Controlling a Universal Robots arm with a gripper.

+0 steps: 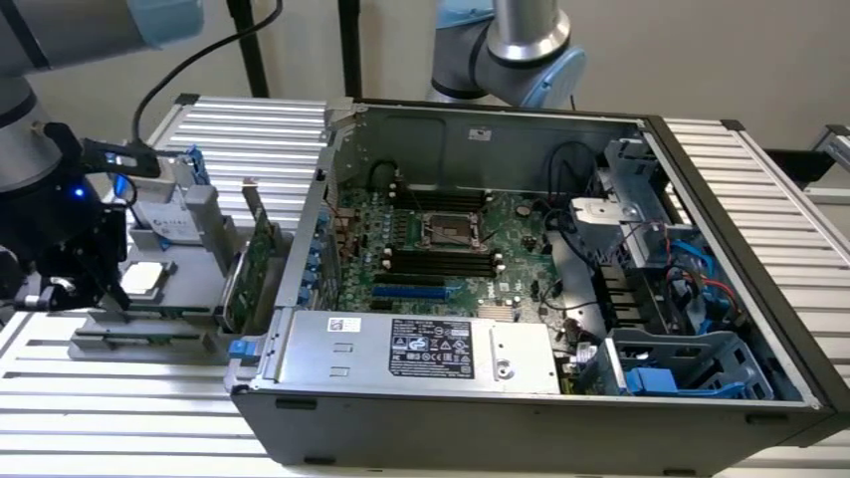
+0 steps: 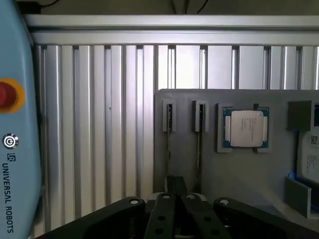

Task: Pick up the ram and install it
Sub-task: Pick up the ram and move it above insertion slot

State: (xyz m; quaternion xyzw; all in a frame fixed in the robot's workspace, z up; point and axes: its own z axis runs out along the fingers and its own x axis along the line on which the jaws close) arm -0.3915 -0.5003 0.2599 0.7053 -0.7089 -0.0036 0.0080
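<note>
Black linkage of the pincer (image 2: 175, 188) sits closest to the wrist camera, poised over the near end of a grey holder plate (image 2: 209, 169). The pincer is narrow; whether it is holding anything, I cannot tell.

Two thin dark strips run along the plate from the pincer to a pair of small brackets (image 2: 168, 118). The strip nearer the plate's edge looks to be the ram (image 2: 168, 147), standing on edge in its groove, and the pincer is just over that strip's end. Beyond the second strip a processor chip (image 2: 245, 128) lies flat in a recess. A hard drive (image 2: 310, 154) with a blue rail stands at the plate's far side. The plate rests on a ribbed aluminium bench (image 2: 99, 124), beside a pale blue casing (image 2: 15, 149) lettered UNIVERSAL ROBOTS.

In the exterior view the arm (image 1: 27, 100) hangs over the plate at that view's left, beside the open computer case (image 1: 531, 418). A green expansion card (image 1: 259, 264) stands upright between the plate and the case. The motherboard (image 1: 452, 239) lies exposed inside the case. The ram is out on the plate, not yet in the case.
</note>
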